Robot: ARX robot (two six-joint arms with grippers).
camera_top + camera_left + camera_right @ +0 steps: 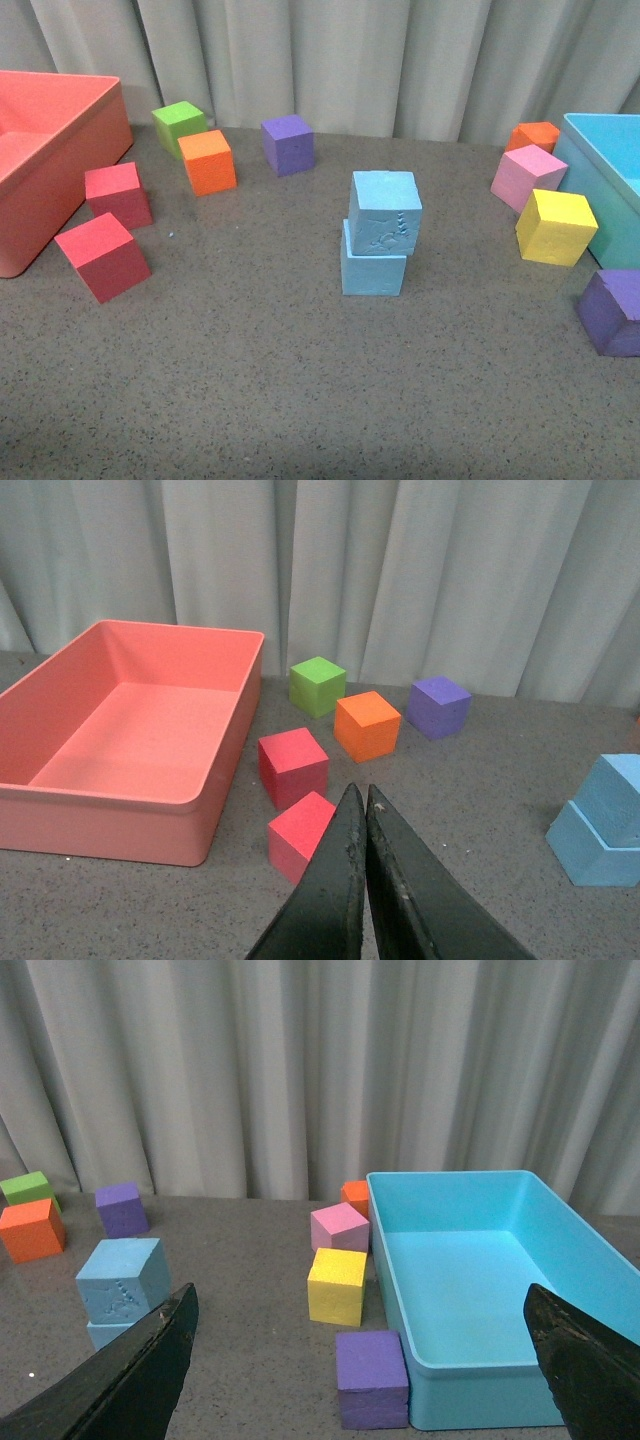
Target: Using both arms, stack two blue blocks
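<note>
Centre of front frame, on grey speckled table [250, 400]: embossed sky-blue foam cube [386, 213] stacked on second sky-blue foam cube [372, 270], slightly twisted and offset right. Left pincer [364, 810] closed, empty; right pincer [360, 1320] spread wide, empty. Risk: overhang toppling if table jolted

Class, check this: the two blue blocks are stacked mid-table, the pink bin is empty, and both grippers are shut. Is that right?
Not quite. The left gripper is shut, but the right wrist view shows the right gripper wide open. The blue blocks are stacked, and the pink bin is empty.
</note>
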